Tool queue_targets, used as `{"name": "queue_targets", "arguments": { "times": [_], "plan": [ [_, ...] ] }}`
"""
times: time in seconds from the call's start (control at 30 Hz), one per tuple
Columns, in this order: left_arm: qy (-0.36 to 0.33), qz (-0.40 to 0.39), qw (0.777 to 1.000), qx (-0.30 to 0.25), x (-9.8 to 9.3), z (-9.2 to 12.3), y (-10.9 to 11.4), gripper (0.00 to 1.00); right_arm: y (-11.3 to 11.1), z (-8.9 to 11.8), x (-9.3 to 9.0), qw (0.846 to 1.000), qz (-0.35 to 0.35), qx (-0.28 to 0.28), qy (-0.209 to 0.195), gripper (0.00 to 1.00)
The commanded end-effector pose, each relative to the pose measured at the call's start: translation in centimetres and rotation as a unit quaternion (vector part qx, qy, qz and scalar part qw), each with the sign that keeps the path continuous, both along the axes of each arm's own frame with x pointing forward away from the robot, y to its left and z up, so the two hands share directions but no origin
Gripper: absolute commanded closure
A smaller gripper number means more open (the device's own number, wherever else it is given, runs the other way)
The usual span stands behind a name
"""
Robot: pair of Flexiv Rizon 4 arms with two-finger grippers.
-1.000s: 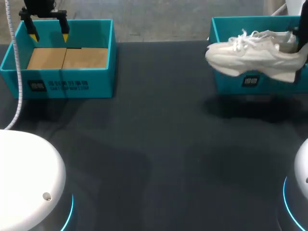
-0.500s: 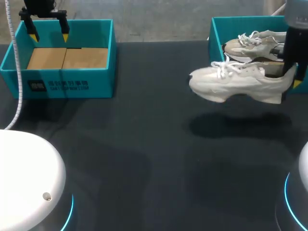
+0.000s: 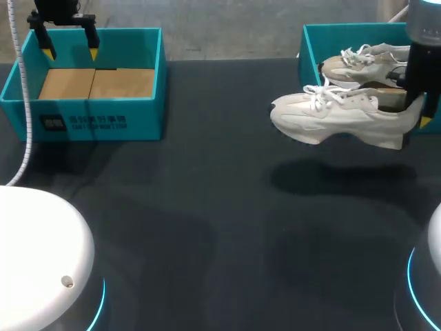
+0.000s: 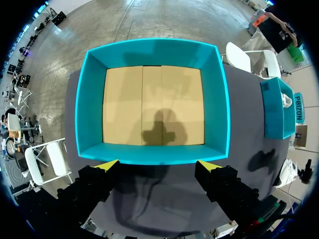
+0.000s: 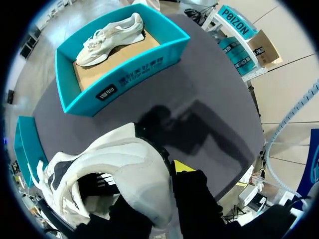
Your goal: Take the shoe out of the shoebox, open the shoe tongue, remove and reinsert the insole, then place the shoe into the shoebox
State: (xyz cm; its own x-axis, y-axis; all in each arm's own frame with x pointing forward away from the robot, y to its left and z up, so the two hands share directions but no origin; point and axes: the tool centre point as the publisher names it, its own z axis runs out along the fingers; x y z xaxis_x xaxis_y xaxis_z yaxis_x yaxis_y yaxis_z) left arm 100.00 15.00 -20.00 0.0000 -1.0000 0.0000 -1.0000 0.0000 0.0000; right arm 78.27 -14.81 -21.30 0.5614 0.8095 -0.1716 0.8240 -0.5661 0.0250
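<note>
A white sneaker (image 3: pixel 337 117) hangs level above the dark table, toe pointing left. My right gripper (image 3: pixel 415 114) is shut on its heel. In the right wrist view the heel (image 5: pixel 142 174) sits between the fingers of that gripper (image 5: pixel 159 201), one yellow tip (image 5: pixel 182 166) showing beside it. A second white sneaker (image 3: pixel 365 61) lies in the teal shoebox (image 3: pixel 309 41) at the back right, also seen in the right wrist view as sneaker (image 5: pixel 112 31) in shoebox (image 5: pixel 124 69). My left gripper (image 3: pixel 69 49) stands open over the other shoebox, far from the shoes.
A teal shoebox (image 3: pixel 93 114) with a bare cardboard floor stands at the back left. In the left wrist view this box (image 4: pixel 152 154) lies just ahead of the open left gripper (image 4: pixel 158 167). Dark tabletop (image 3: pixel 207 221) stretches between the boxes and the front edge.
My right arm carried the sneaker left and toward the front, away from the right shoebox, uncovering the second sneaker inside. Over the last half second it barely moved. The left arm stayed still.
</note>
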Motion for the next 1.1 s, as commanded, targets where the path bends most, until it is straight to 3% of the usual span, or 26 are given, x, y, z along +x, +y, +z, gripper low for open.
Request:
{"name": "queue_targets", "arguments": {
  "times": [0.03,0.23,0.43,0.73,1.1],
  "plan": [
    [0.0,0.0,1.0,0.0,0.0,0.0,0.0,0.0,2.7,-0.3,-2.6,1.0,-0.004,-0.01,-0.021,1.0],
    [0.0,0.0,1.0,0.0,0.0,0.0,0.0,0.0,6.2,-1.5,-6.2,0.999,-0.03,-0.009,-0.028,1.0],
    [0.0,0.0,1.0,0.0,0.0,0.0,0.0,0.0,11.2,-4.5,-8.4,0.999,-0.03,-0.015,-0.016,1.0],
    [0.0,0.0,1.0,0.0,0.0,0.0,0.0,0.0,16.5,-9.2,-10.0,1.0,-0.013,-0.026,0.009,1.0],
    [0.0,0.0,1.0,0.0,0.0,0.0,0.0,0.0,20.0,-12.6,-11.1,0.999,0.023,-0.028,0.023,1.0]
  ]
}}
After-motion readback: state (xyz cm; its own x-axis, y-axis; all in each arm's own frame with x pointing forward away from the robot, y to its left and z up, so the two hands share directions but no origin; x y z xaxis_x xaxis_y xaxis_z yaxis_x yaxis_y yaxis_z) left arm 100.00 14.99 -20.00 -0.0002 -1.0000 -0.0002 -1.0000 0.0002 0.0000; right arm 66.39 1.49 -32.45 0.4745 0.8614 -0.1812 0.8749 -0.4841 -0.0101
